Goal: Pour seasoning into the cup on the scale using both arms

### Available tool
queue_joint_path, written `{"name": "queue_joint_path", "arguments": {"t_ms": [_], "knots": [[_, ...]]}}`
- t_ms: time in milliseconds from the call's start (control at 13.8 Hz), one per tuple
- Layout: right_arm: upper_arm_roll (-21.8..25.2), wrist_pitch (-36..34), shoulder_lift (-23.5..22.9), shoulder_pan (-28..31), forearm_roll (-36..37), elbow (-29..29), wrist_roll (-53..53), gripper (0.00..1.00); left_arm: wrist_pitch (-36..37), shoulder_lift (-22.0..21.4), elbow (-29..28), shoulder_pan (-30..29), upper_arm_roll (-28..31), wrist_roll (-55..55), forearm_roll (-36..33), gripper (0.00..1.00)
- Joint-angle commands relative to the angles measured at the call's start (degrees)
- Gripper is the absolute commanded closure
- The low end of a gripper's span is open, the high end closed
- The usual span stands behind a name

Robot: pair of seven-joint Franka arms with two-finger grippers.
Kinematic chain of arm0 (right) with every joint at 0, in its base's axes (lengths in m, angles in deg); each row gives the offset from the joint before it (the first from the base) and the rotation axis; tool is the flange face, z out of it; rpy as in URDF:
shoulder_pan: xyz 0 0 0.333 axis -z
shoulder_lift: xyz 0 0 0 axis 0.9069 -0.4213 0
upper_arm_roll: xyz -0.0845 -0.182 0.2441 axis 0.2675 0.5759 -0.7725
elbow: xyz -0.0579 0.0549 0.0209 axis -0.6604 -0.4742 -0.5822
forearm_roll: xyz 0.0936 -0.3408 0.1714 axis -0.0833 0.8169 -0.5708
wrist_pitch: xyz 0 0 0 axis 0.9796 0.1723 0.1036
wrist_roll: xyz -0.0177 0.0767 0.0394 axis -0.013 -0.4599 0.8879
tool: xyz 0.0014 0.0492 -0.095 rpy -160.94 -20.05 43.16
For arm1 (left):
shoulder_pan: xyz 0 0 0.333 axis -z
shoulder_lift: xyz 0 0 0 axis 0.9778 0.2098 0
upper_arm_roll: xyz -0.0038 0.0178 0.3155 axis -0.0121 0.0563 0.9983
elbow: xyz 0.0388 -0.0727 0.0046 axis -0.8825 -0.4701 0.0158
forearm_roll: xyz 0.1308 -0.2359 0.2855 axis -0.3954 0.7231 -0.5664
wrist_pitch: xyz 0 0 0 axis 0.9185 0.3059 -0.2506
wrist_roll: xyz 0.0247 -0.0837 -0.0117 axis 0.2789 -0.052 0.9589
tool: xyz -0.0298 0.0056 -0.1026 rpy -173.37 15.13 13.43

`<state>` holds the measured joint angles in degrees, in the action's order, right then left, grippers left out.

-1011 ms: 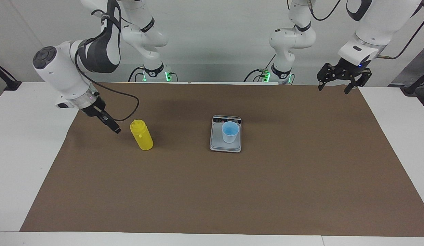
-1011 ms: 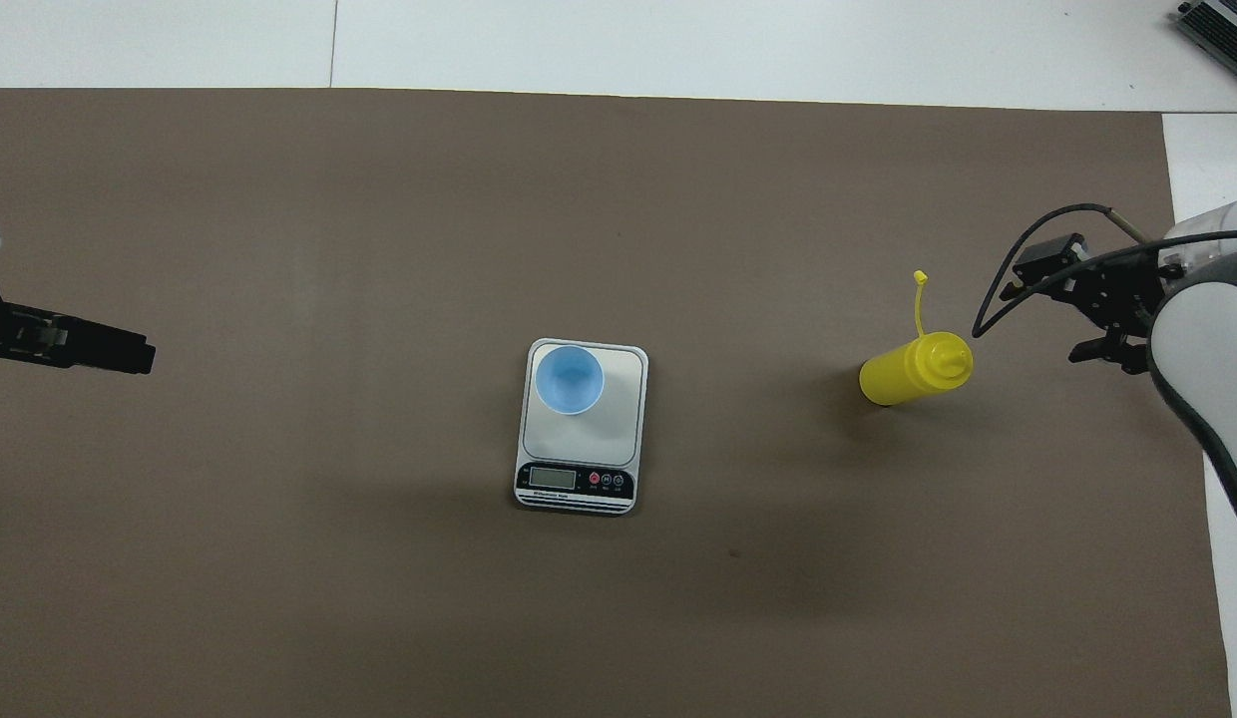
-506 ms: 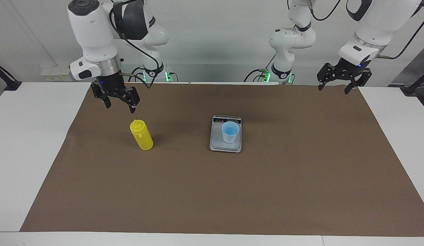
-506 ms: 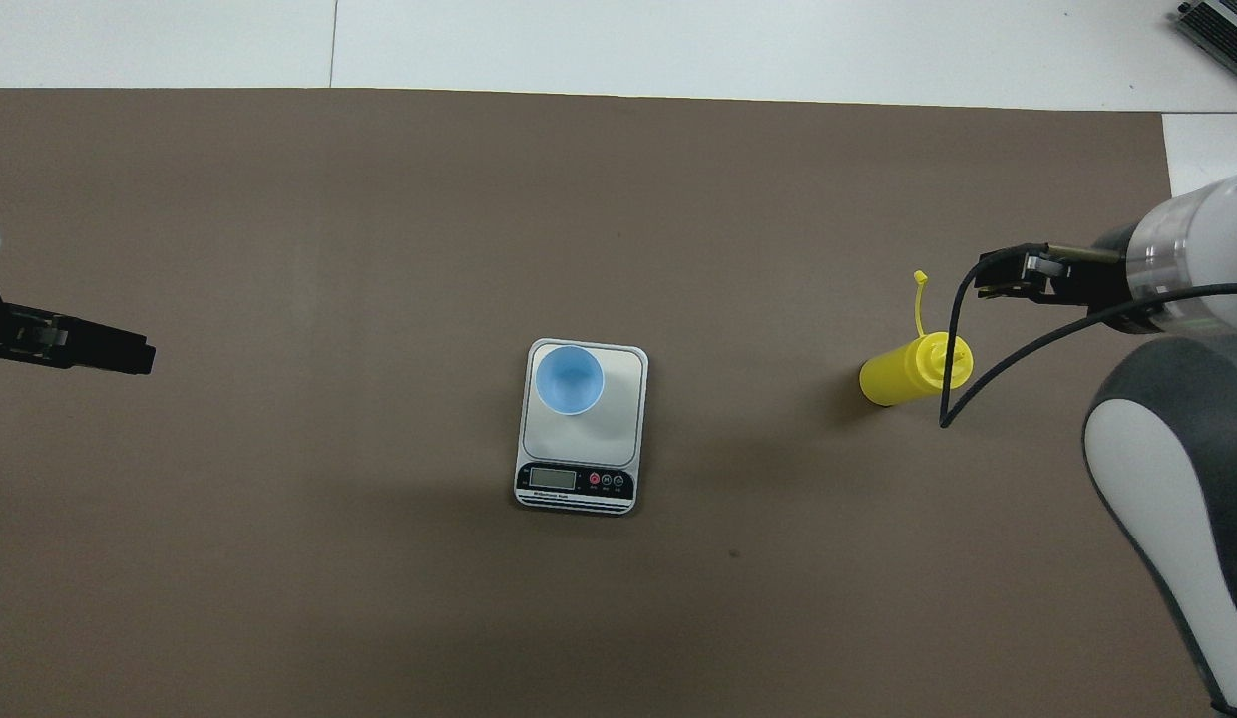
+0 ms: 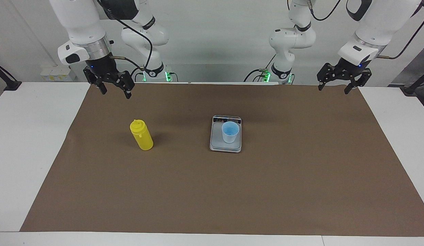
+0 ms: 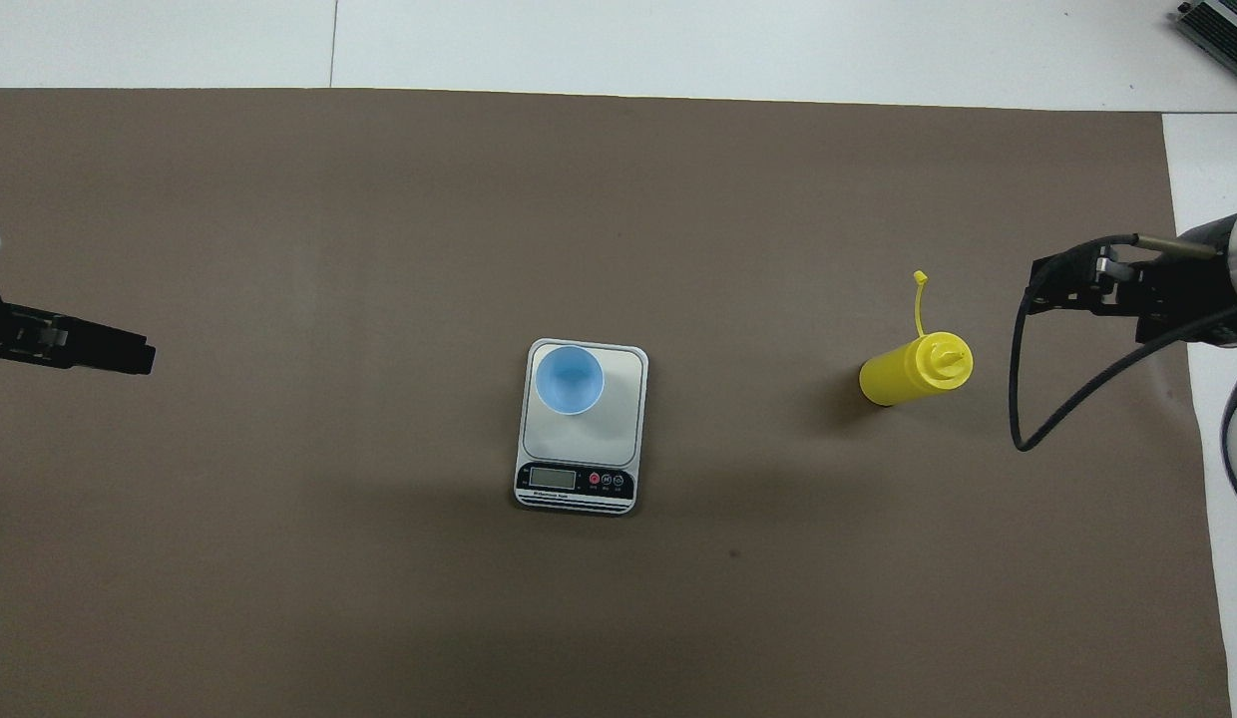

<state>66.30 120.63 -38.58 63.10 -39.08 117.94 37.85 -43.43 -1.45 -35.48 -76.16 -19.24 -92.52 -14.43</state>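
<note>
- Standing upright in the left half of the facing view, the yellow seasoning bottle (image 5: 141,135) rests on the brown mat (image 5: 212,191) that covers the worktop (image 5: 24,143).
- Near the frame's centre, the blue cup (image 5: 229,132) sits on the scale (image 5: 225,145), whose dark display strip lies along its upper edge.
- At upper left, the right gripper (image 5: 113,89) hangs over the mat's corner, fingers spread apart, clear of the bottle.
- At upper right, the left gripper (image 5: 335,87) hangs over the mat's other upper corner, fingers also apart, holding nothing.
- Seen from overhead, the seasoning bottle (image 6: 915,369) stands at centre right, its tethered lid (image 6: 919,277) pointing up the frame.
- The cup (image 6: 570,379) occupies the scale's (image 6: 618,419) upper left corner.
- The right gripper (image 6: 1067,284) shows at the right edge, the left gripper (image 6: 120,351) at the left edge.
</note>
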Motion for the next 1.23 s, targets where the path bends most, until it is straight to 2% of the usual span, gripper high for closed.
{"name": "queue_joint_path", "arguments": {"t_ms": [0,433,795,1156], "knots": [[-0.3,-1.9,-0.3,1.3,-1.3,-0.6,2.1,0.00,0.5,-1.5,-1.1,-0.9,-0.5,-0.6,0.7,0.00],[-0.3,-2.7,1.2,1.0,-1.1,1.9,2.5,0.00,0.5,-1.5,-1.2,-0.9,-0.4,-0.6,0.7,0.00],[-0.3,-2.1,1.2,1.3,-0.9,1.9,8.8,0.00,0.5,-1.5,-1.1,-0.9,-0.4,-0.6,0.7,0.00],[-0.3,-2.4,1.3,1.1,-0.8,2.1,8.9,0.00,0.5,-1.5,-1.2,-1.0,-0.5,-0.6,0.7,0.00]]}}
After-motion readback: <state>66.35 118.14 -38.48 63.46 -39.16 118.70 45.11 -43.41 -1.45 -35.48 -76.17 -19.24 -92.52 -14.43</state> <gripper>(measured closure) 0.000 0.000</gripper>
